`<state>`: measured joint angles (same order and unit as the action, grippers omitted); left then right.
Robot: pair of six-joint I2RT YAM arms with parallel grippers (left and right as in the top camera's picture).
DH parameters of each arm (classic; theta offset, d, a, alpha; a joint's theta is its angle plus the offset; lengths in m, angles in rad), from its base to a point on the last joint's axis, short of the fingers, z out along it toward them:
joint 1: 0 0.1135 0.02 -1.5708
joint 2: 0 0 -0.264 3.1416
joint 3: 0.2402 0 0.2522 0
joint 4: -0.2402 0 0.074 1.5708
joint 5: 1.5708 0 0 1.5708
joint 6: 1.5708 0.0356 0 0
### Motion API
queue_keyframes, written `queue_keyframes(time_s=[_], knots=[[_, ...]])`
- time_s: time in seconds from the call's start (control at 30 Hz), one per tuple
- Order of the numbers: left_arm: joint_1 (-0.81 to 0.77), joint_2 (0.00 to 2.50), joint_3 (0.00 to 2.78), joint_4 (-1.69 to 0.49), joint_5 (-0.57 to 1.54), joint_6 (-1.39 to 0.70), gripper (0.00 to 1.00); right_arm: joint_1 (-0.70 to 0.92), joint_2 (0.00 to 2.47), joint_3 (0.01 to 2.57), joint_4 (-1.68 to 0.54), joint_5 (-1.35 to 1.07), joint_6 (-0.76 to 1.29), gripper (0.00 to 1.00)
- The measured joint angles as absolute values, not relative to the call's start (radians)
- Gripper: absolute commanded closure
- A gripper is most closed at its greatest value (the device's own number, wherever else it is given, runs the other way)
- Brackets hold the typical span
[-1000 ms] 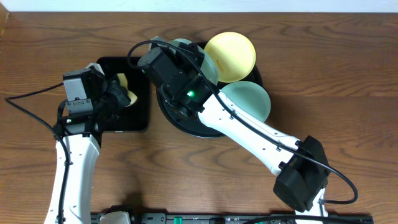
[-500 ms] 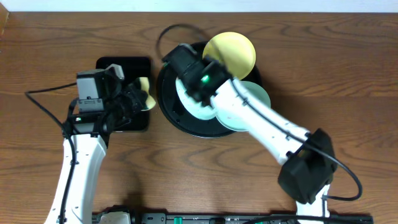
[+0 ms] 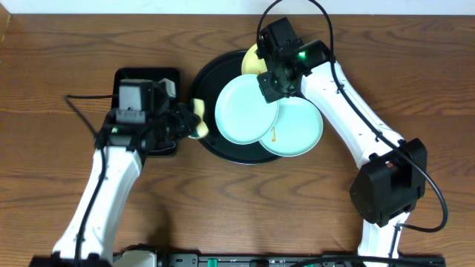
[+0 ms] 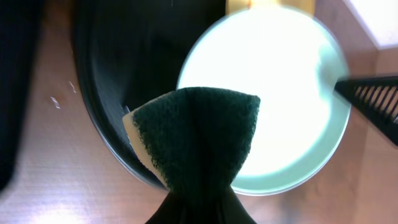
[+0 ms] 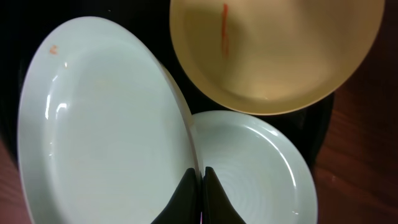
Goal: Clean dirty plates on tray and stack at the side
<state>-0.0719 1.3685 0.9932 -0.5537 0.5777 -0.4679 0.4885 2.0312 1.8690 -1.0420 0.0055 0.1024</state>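
Observation:
The round black tray (image 3: 208,78) holds three plates. My right gripper (image 3: 272,83) is shut on the rim of a mint-green plate (image 3: 245,110), holding it tilted over the tray; it also shows in the right wrist view (image 5: 106,124). A second mint-green plate (image 3: 300,130) with an orange smear lies under it on the right. The pale yellow plate (image 3: 252,61), smeared orange (image 5: 273,56), sits at the back, mostly hidden by my arm. My left gripper (image 3: 189,127) is shut on a green-and-yellow sponge (image 4: 199,134) at the tray's left edge, close to the held plate (image 4: 280,93).
A smaller rectangular black tray (image 3: 145,78) lies left of the round tray, under my left arm. Bare wooden tabletop (image 3: 415,89) spreads to the right and front. My right arm crosses the table's right side.
My right gripper swung right and toward the front, lowering the mint plate tilted. My left gripper moved right with the sponge, off the rectangular tray to the round tray's edge.

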Motion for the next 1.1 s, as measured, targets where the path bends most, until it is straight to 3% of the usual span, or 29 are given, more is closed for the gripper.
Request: queue_keyframes(time_s=[0.37, 0.77, 1.1], knots=[[-0.154, 1.598, 1.402, -0.962, 0.636, -0.361, 0.93, 0.498, 2.030, 1.777, -0.951, 0.037, 0.149, 0.99], [-0.174, 1.676, 1.427, -1.008, 0.644, -0.334, 0.93, 0.498, 2.030, 1.570, -0.799, 0.041, 0.198, 0.99], [-0.237, 1.820, 1.427, -0.943, 0.644, -0.332, 0.92, 0.498, 2.030, 1.554, -0.791, 0.040, 0.213, 0.99]])
